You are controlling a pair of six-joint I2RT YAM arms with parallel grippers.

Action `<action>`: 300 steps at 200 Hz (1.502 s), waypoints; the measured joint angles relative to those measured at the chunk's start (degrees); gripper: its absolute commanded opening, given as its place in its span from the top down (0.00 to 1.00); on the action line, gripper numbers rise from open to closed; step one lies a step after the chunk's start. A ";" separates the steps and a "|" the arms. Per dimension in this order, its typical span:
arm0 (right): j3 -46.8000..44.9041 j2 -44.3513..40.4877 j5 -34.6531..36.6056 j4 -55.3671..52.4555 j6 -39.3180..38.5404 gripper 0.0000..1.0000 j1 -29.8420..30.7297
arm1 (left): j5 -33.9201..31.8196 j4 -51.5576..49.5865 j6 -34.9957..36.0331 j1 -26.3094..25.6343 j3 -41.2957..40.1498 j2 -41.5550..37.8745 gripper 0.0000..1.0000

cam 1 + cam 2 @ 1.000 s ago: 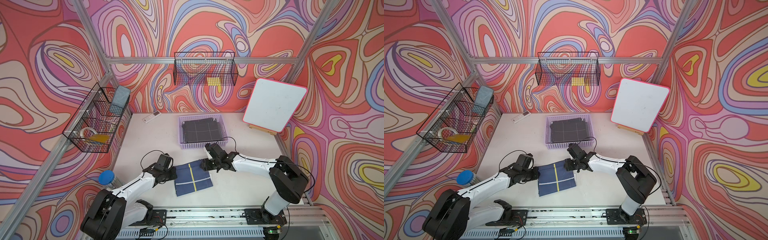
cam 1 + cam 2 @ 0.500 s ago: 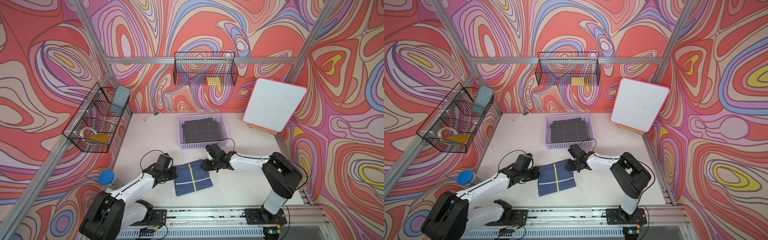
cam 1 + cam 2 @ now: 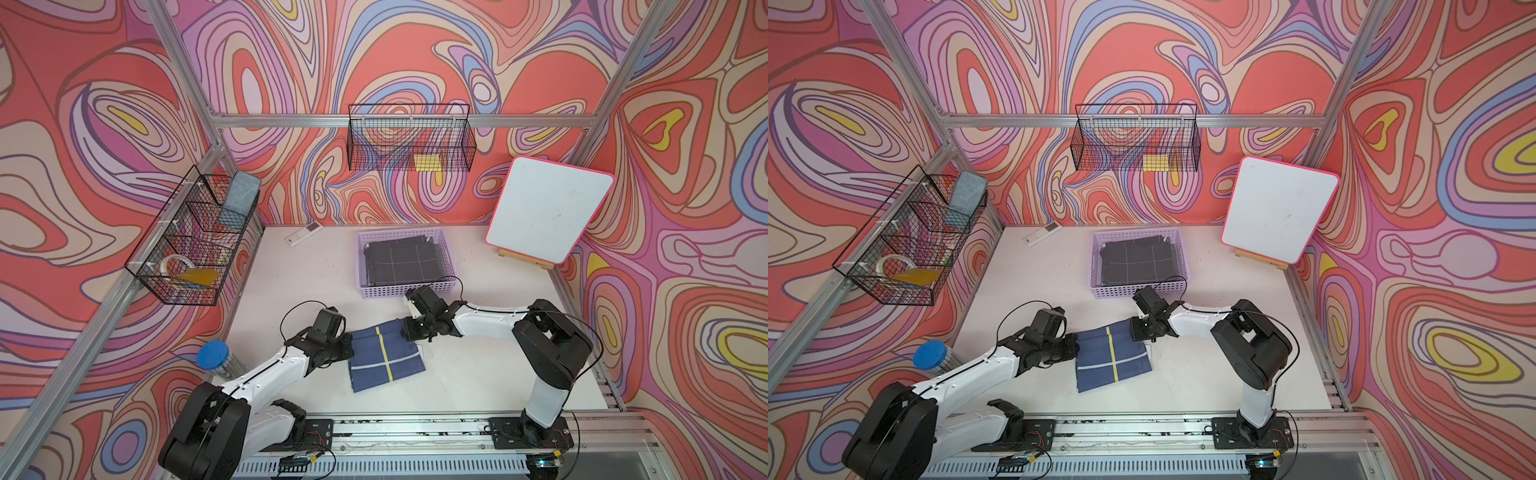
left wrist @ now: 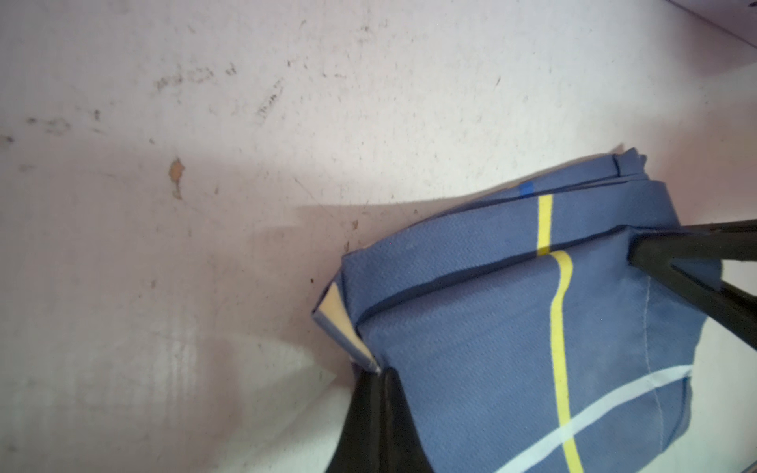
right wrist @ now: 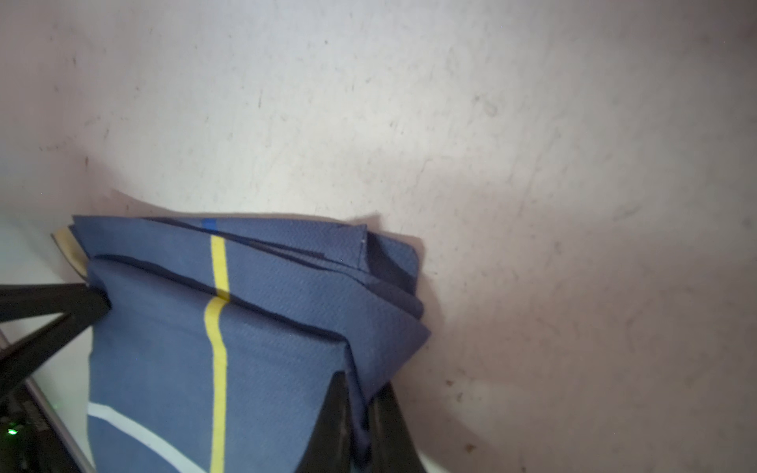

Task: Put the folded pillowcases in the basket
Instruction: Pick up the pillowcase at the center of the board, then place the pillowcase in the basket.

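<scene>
In both top views, a blue folded pillowcase [image 3: 384, 357] with a yellow stripe lies on the white table [image 3: 478, 374], near the lilac basket [image 3: 401, 291] but outside it. A dark cloth [image 3: 401, 266] fills the basket. The left hand [image 3: 350, 350] and right hand [image 3: 409, 332] meet the pillowcase's two corners nearest the basket.

Left wrist view: the left hand's fingers [image 4: 381, 409] are clenched on one corner.

Right wrist view: the right hand's fingers [image 5: 336, 413] pinch the other corner.
</scene>
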 measured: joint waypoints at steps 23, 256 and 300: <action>-0.33 -0.24 -0.13 0.26 0.24 1.00 0.00 | 0.00 0.20 0.00 0.00 -0.13 -0.28 1.00; 5.20 -17.81 8.79 0.87 -4.28 1.00 -8.79 | -0.15 0.04 4.79 0.00 28.33 3.21 1.00; 9.60 -16.00 7.58 1.66 -7.37 1.00 -14.58 | 0.70 1.81 6.84 0.31 37.55 12.98 1.00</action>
